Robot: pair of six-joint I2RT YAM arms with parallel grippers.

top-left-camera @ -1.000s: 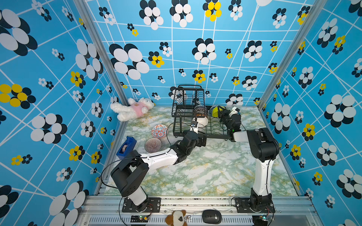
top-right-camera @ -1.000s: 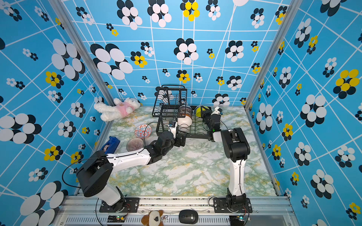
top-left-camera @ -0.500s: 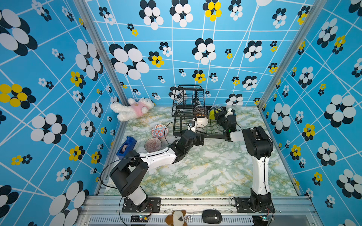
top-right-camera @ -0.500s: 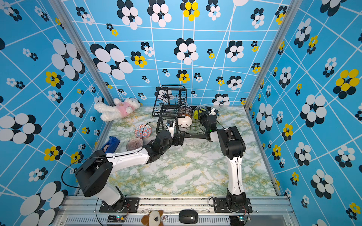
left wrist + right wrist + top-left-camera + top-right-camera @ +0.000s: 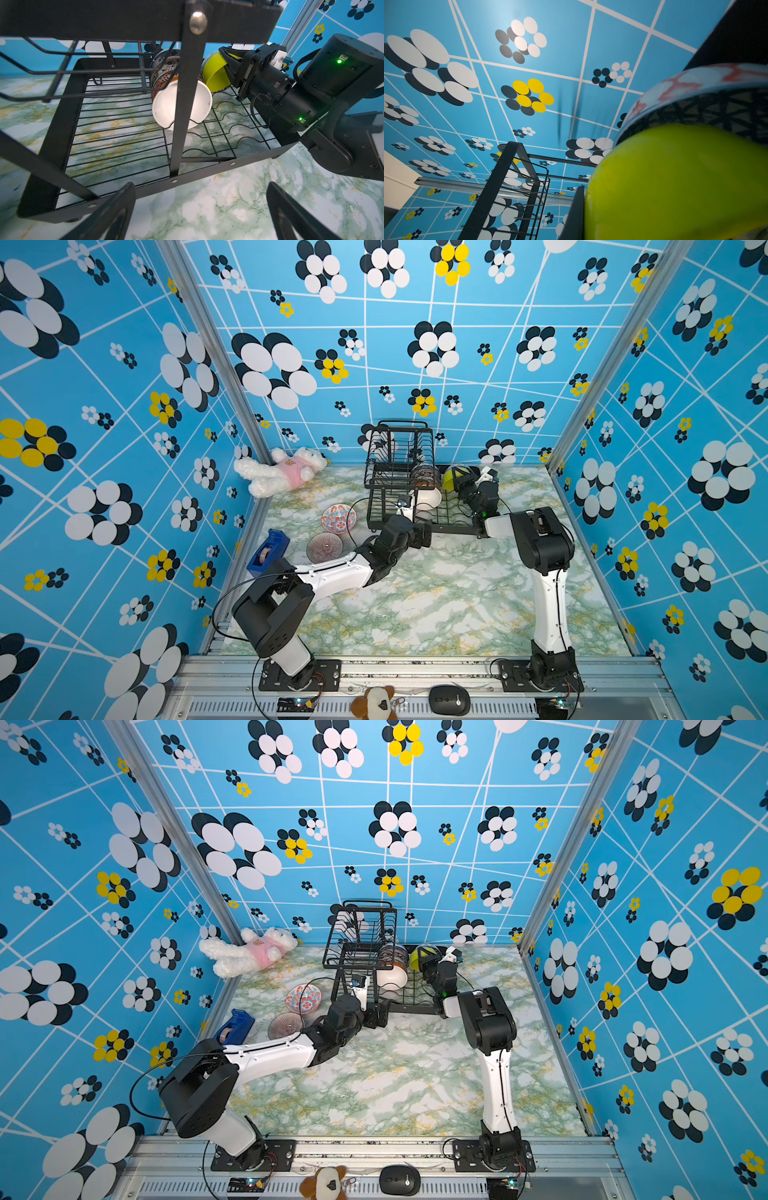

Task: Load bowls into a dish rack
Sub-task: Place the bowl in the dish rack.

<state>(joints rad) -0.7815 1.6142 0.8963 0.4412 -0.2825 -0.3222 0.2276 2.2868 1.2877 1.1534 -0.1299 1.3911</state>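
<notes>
Jaws, top view: your right gripper (image 5: 462, 482) clamped on lime green bowl (image 5: 451, 479) rim, at dish rack (image 5: 376, 526) lower tray. Left gripper (image 5: 422, 533) spread wide, empty, at rack front.
Left wrist: lime bowl tilted beside white bowl (image 5: 166, 108); whether it is seated is unclear.
Right wrist: lime bowl fills lower right of frame.
Step, by my read: placing. Next, you settle it in wire slot, then release.

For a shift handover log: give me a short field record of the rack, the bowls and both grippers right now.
right gripper: shut on the lime green bowl, at the dish rack's lower tray
left gripper: open, empty, in front of the rack
in rack: white bowl on its side, patterned bowl behind it
not yet loaded: floral bowl and purplish ribbed bowl, both on the table
</notes>
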